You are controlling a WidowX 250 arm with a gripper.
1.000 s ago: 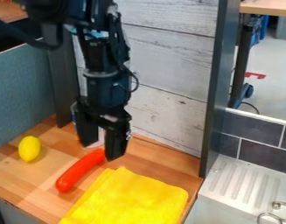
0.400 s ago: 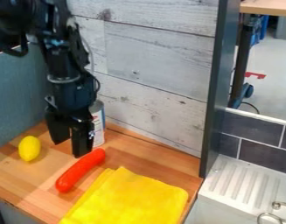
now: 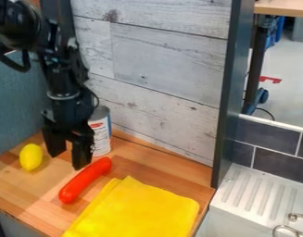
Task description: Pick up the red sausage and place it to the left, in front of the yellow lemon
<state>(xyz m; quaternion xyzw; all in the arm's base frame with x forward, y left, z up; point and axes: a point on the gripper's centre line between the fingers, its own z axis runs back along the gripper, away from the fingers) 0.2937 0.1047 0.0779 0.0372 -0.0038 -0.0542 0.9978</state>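
Red and glossy, a sausage-shaped thing (image 3: 85, 180) lies aslant on the wooden counter (image 3: 20, 187), its far end pointing up and to the right in the view. Just beyond that far end, and a little to the left of it, hangs the black gripper (image 3: 66, 162), pointing down. Its two fingers stand well apart with a plain gap between them, and it has hold of nothing. Whether the fingertips touch the wood, I cannot tell.

Behind the sausage-shaped thing, a can (image 3: 102, 139) with a pale label stands upright near the wall, partly hidden by the gripper. To the left of the sausage-shaped thing, a yellow lemon (image 3: 31, 157) rests on the wood, well apart from it. Just beside it on the right lies a folded yellow cloth (image 3: 138, 208).

Farther behind the sausage-shaped thing rises a wall of whitish planks (image 3: 166, 60). Well to its right, past a dark upright board (image 3: 233, 83), are a white ridged drainboard (image 3: 243, 196) and dark grey tiles (image 3: 271, 138).
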